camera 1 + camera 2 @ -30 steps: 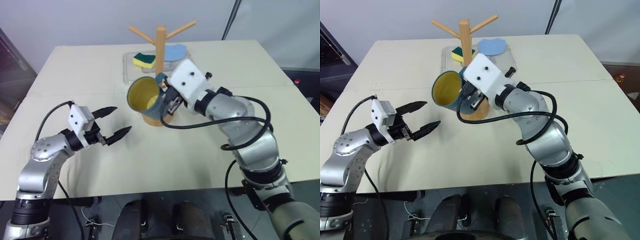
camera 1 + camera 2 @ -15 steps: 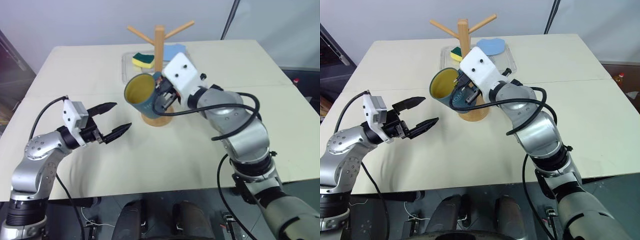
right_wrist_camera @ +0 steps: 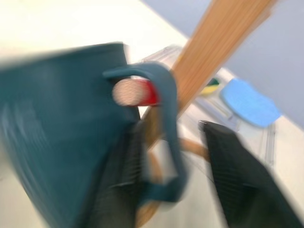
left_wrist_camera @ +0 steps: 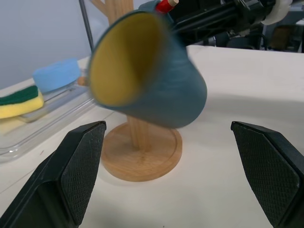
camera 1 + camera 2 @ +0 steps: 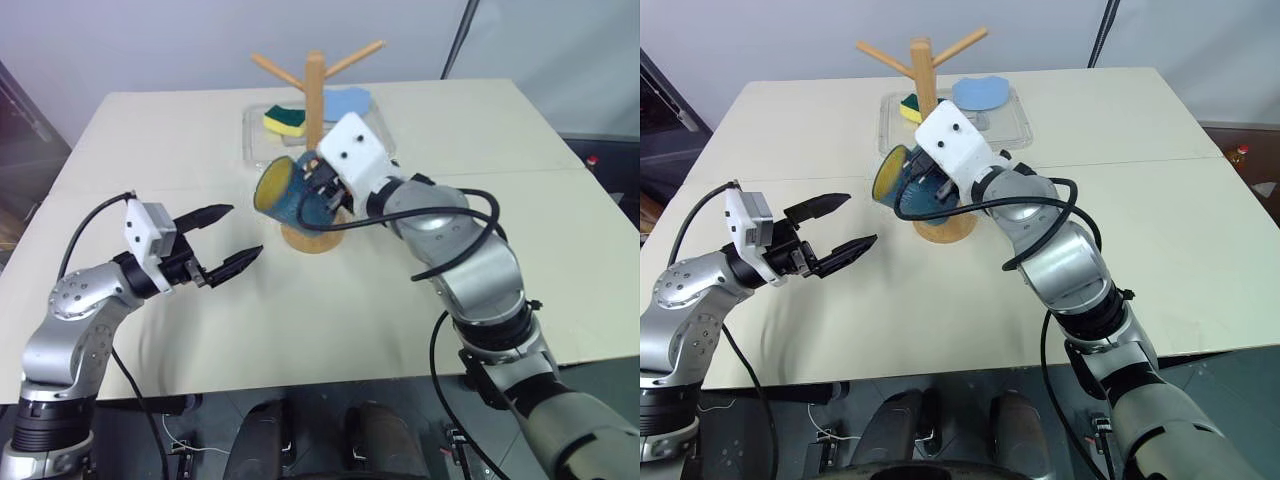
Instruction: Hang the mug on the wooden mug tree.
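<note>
The dark teal mug (image 5: 285,192) with a yellow inside hangs tilted beside the post of the wooden mug tree (image 5: 314,110), its mouth facing my left arm. In the right wrist view its handle (image 3: 170,123) is looped over a red-tipped peg (image 3: 142,92). My right gripper (image 5: 322,190) is right at the handle, its fingers (image 3: 237,185) apart on either side of it, open. My left gripper (image 5: 225,240) hovers over the table to the left of the tree, open and empty, pointing at the mug (image 4: 152,85).
A clear tray (image 5: 252,135) behind the tree holds a yellow-green sponge (image 5: 286,120) and a blue pad (image 5: 348,102). The tree's round base (image 5: 315,238) rests mid-table. Bare tabletop lies around both arms.
My right gripper carried the mug in toward the post and tipped it, so the handle went over the red-tipped peg. Its fingers have parted. My left arm stayed put.
</note>
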Tool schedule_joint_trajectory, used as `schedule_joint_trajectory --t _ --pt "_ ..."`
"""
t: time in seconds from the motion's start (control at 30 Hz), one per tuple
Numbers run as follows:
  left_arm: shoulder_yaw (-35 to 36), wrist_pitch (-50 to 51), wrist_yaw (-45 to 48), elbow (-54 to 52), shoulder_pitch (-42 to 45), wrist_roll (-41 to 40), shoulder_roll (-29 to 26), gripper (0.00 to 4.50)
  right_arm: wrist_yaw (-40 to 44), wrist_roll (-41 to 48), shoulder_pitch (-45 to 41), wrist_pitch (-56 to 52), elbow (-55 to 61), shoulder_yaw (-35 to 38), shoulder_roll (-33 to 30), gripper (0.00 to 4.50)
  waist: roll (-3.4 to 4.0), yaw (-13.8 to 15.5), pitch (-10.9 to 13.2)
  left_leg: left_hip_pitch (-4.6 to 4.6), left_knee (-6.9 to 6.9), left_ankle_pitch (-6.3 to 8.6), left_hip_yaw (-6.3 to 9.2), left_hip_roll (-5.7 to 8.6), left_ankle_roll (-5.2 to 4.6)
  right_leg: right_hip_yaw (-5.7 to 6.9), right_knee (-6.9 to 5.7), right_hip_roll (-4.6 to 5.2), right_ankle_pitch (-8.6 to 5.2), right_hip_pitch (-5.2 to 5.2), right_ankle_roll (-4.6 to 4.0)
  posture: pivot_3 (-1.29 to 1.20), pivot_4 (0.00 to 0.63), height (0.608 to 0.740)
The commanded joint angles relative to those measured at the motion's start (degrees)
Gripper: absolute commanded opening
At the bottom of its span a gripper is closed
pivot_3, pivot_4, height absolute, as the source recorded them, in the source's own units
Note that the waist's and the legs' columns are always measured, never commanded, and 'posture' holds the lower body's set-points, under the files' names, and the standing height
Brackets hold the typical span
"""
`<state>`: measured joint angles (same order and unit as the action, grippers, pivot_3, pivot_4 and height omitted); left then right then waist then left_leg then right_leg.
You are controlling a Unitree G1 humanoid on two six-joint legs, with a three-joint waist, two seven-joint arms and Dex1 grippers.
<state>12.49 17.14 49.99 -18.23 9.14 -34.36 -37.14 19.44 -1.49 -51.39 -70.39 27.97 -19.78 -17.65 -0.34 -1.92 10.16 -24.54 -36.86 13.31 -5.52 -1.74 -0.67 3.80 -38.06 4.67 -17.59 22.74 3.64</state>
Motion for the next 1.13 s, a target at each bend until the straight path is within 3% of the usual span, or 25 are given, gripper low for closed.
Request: schedule_joint_trajectory --t 0.03,0.17,0.33,0.47,0.67,0.83,1.13 --pt "1.6 -1.1 0.2 -0.9 0.1 -0.1 -0.5 4.5 0.7 0.2 -2.5 1.8 3.1 1.6 -1.8 3.01 0.0 -0.4 0.0 -0.01 0.0 0.0 0.0 0.0 0.0 0.0 0.0 0.0 0.0 0.01 0.0 0.0 0.15 0.74" --pt "2.4 -0.4 -1.0 0.2 0.0 -0.5 -0.1 4.5 5.7 3.0 -0.1 7.0 6.8 5.6 -7.1 3.01 0.01 -0.6 0.0 -0.02 0.03 0.0 0.0 0.0 0.0 0.0 0.02 0.01 0.0 0.02 0.0 0.0 0.15 0.74" --pt "4.0 1.0 -4.8 3.6 -0.3 -0.1 0.9 4.5 14.0 10.7 11.9 17.0 11.5 16.5 -11.8 3.01 -0.03 -0.4 0.0 -0.02 0.09 0.0 0.0 0.0 -0.01 0.01 0.12 0.0 0.02 -0.03 0.04 0.0 0.15 0.74" --pt "5.7 0.2 -8.7 7.2 -1.2 1.4 2.7 4.5 16.4 16.9 24.6 23.0 12.3 24.7 -10.2 3.01 -0.04 -0.4 0.0 -0.01 0.11 0.0 -0.01 0.0 -0.02 0.01 0.14 0.0 0.03 -0.04 0.07 0.0 0.15 0.74" --pt "7.3 -3.8 -17.8 15.9 -1.9 7.1 7.5 4.5 10.9 21.3 38.1 31.5 1.2 32.3 0.3 3.01 -0.08 -0.4 0.0 0.09 0.19 -0.03 -0.05 -0.01 0.02 0.0 0.11 -0.04 0.04 -0.07 0.08 0.0 0.15 0.74" --pt "8.2 -5.9 -23.9 18.8 -3.0 9.8 11.8 4.5 7.9 19.0 42.4 42.3 -8.5 32.8 3.4 3.01 -0.09 -0.1 0.0 0.06 0.17 -0.04 -0.09 0.01 0.02 0.0 0.09 -0.04 0.04 -0.06 0.09 0.0 0.15 0.74" --pt "8.1 -5.4 -27.0 18.6 -5.4 10.4 13.9 4.5 9.6 19.0 46.0 49.8 -13.5 31.4 0.3 3.01 -0.09 0.0 0.0 0.08 0.16 -0.03 -0.11 -0.01 0.02 0.0 0.08 -0.05 0.04 -0.05 0.09 0.0 0.15 0.74"
